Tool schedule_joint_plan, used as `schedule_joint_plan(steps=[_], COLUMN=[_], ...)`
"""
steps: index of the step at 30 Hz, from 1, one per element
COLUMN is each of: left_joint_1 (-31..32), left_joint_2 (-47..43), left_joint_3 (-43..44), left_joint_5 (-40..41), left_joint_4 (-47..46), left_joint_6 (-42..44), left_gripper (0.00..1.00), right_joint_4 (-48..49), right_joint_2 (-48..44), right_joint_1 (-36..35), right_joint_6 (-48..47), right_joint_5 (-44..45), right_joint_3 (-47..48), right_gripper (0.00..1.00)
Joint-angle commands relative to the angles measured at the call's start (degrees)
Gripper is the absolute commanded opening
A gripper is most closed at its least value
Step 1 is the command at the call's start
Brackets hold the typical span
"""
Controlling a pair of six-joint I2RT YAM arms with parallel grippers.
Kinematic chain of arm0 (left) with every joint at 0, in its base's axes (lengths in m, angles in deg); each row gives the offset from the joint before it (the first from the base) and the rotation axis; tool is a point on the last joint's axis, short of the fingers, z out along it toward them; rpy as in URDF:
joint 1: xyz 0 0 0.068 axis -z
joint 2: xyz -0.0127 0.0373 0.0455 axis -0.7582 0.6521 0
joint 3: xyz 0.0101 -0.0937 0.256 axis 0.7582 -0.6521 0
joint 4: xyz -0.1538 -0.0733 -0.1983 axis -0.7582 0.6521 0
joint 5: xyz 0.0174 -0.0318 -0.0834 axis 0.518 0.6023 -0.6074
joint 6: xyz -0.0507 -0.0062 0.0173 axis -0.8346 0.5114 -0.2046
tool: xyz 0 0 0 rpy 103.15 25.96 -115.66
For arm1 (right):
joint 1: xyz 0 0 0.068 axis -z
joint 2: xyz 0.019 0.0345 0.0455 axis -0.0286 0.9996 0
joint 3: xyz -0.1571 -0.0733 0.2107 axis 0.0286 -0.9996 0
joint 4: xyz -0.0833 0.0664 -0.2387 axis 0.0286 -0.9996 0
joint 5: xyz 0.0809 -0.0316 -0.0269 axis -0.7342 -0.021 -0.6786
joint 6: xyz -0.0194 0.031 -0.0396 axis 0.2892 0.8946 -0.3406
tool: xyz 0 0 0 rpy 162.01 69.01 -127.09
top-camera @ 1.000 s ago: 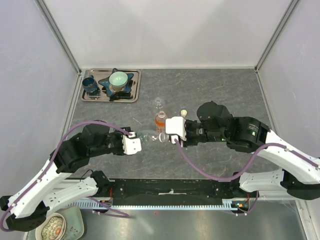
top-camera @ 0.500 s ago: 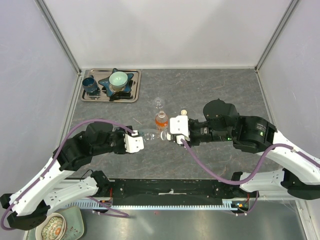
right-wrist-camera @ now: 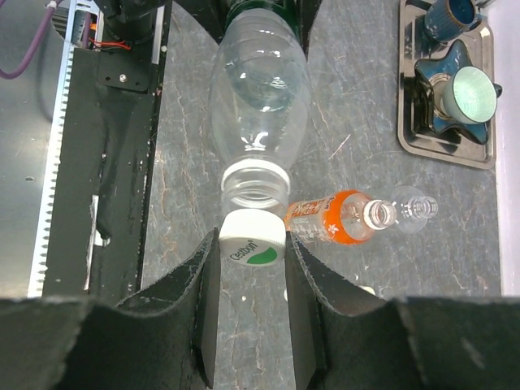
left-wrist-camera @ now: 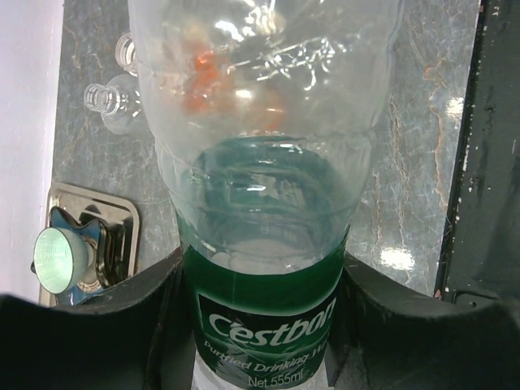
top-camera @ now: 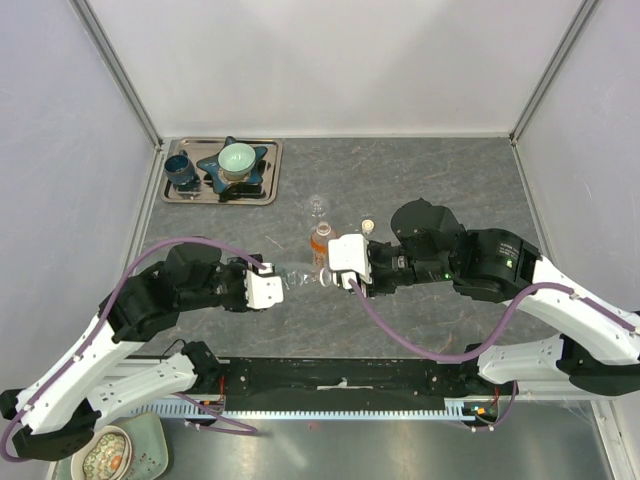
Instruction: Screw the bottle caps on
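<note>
Fingers first: the right fingers are clamped on a white cap, one pad on each side of its rim, green logo facing the wrist camera. The cap sits right at the open mouth of the green-labelled bottle. The two look to be touching, but whether the threads have caught cannot be told.

The left fingers are closed round the same bottle's labelled lower body, holding it off the bench.

Key relation: in the right wrist view the bottle's long axis runs straight up the frame from the cap, neck nearest, base toward the top edge. Cap and neck look in line on one axis. In the top view that axis lies roughly level, left to right, at mid-frame between the two arms. The right arm carries the cap, so the turning probably falls to it while the left steadies the bottle.

View differences: the left wrist view looks along the bottle's length and shows the grip, not the cap. Only the right wrist view clearly shows cap against mouth.

Beyond these, the orange bottle and the small clear bottle stand uncapped just above the held one in the top view, with a loose cap to their right.
</note>
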Motion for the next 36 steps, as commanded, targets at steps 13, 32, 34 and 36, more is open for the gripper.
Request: schedule_joint_plan(steps=[13, 32, 34, 36], left_joint_1=[-0.06, -0.06, -0.06, 0.03], left_joint_2=[0.52, 1.04, 1.13, 1.13], left_joint_3=[2.71, 3.59, 3.59, 3.50], left_joint_5=[-3.62, -3.80, -3.88, -3.80], left_joint_4=[1.21, 0.68, 0.59, 0.59], left_joint_6=[2.03, 1.42, 1.51, 1.59], left_gripper=[0.21, 0.21, 0.22, 0.21], right_joint_4=[-0.47, -3.64, -3.73, -3.82], right_joint_2=[2.15, 4.35, 4.88, 5.23], right_joint_1=[-0.19, -0.19, -0.19, -0.27], right_joint_6=[0.19, -0.16, -0.16, -0.16], right_joint_5=[-3.65, -7.79, -8.58, -9.90], right_joint_3=[4.03, 5.97, 6.14, 5.97], right_gripper=[0.31, 0.32, 0.31, 0.32])
